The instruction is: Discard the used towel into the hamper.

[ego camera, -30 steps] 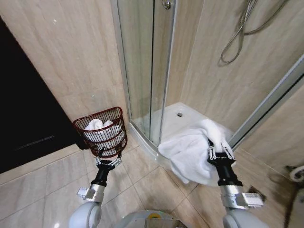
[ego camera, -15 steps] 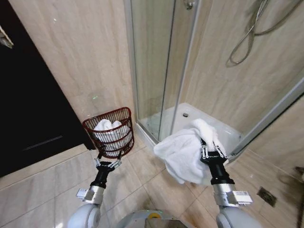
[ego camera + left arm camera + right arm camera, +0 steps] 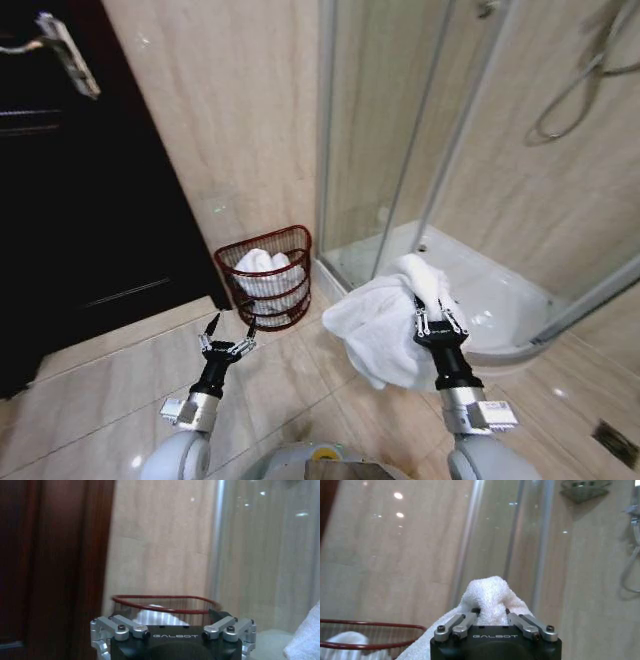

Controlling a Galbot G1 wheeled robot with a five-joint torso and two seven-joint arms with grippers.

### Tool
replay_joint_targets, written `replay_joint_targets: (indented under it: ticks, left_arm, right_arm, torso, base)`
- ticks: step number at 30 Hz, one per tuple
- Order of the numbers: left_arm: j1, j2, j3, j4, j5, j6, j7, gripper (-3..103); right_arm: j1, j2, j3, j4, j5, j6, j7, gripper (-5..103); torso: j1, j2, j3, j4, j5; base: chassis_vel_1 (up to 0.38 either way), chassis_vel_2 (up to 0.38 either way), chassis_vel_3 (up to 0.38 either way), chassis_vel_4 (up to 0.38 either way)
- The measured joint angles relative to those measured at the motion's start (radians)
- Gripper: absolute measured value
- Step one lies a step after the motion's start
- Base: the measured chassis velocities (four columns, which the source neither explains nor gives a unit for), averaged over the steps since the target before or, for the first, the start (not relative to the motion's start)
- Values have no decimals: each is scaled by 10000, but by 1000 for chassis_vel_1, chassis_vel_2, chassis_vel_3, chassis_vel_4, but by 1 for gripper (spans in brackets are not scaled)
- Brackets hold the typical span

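Note:
The hamper (image 3: 266,292), a round reddish-brown wire basket, stands on the tiled floor against the beige wall, between the dark door and the shower. A white cloth (image 3: 262,264) lies inside it. My right gripper (image 3: 437,322) is shut on the used towel (image 3: 380,325), a white bundle that hangs in the air to the right of the hamper. The right wrist view has the towel (image 3: 489,594) pinched in the jaws and the hamper (image 3: 367,635) low beside it. My left gripper (image 3: 232,326) is open and holds nothing, just short of the hamper (image 3: 165,603).
A dark door (image 3: 90,200) with a metal handle (image 3: 68,52) is on the left. The glass shower enclosure (image 3: 400,140) and its white tray (image 3: 490,290) are on the right, with a hose (image 3: 585,85) on the wall. A floor drain (image 3: 612,440) lies far right.
The whole view has shifted, so the camera moved: the door now takes up more of the left and the hamper sits farther right. Both arms keep their pose; the towel stays gripped.

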Motion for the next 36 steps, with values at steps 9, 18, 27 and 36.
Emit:
replay_joint_targets:
  ticks: [9,18,27,36]
  left_arm:
    - [-49,-81,66,14,96,154,-740,100]
    - [-141,-220,109,-13,435,557,-2179,100]
    - [-127,-222,60,-109,617,770,-2550,100]
    - [-149,-243,80,-332,773,1159,-2782,100]
  right_arm:
    - [46,55,-57,-13,49,17,25,18]
    - [167,-116,-26,-70,348,-29,44,18]
    - [226,-179,12,-75,522,-56,83,18]
    - [286,-285,46,-64,795,-55,122,18]
  torso:
    - [0,0,0,1,-1]
    - [3,208,201,4,2]
    - [7,406,403,2,0]
    - [38,747,706,2,0]
  base:
    - [203,199,8,11]
    - [87,83,140,123]
    - [1,2,5,8]
    - [0,0,0,0]
